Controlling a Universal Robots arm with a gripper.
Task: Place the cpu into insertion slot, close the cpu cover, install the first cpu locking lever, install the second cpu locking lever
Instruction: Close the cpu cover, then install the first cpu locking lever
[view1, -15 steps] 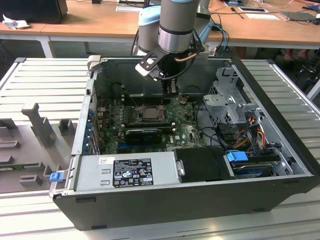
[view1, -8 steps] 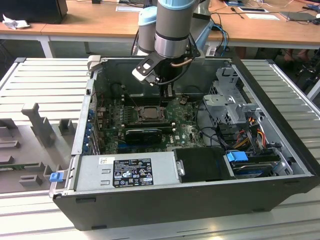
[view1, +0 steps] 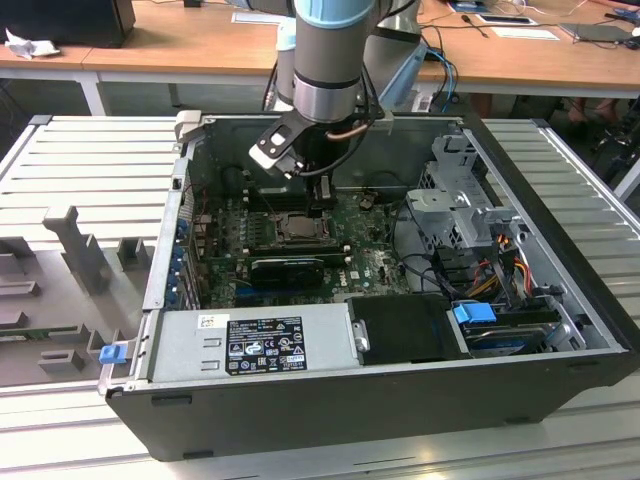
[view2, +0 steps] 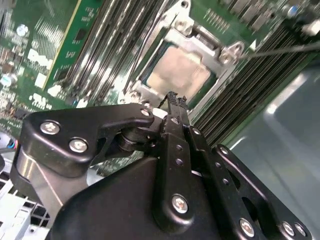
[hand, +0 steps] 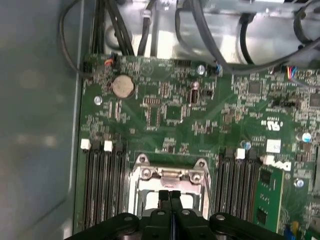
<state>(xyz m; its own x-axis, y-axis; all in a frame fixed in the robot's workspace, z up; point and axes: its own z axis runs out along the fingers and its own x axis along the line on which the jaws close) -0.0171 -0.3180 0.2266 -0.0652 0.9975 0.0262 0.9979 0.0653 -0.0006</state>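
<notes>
The cpu (view2: 181, 72) lies silver face up in the insertion slot (view1: 298, 226) on the green motherboard (hand: 175, 115). The cpu cover (view2: 220, 54) lies flat around the cpu as a dull metal frame, and its hinged edge (hand: 167, 174) appears in the first wrist view. My gripper (view2: 175, 100) hangs just above one edge of the socket with its black fingers pressed together and nothing between them; both its tips (hand: 170, 194) sit over the cover window. A thin locking lever (view2: 282, 49) sticks out from a socket corner.
Black memory slots (hand: 102, 185) flank the socket on both sides. The open case (view1: 180, 200) walls it in, with a power supply (view1: 250, 340) in front, a drive cage (view1: 465, 200) and cables (view1: 500, 260) at the exterior view's right.
</notes>
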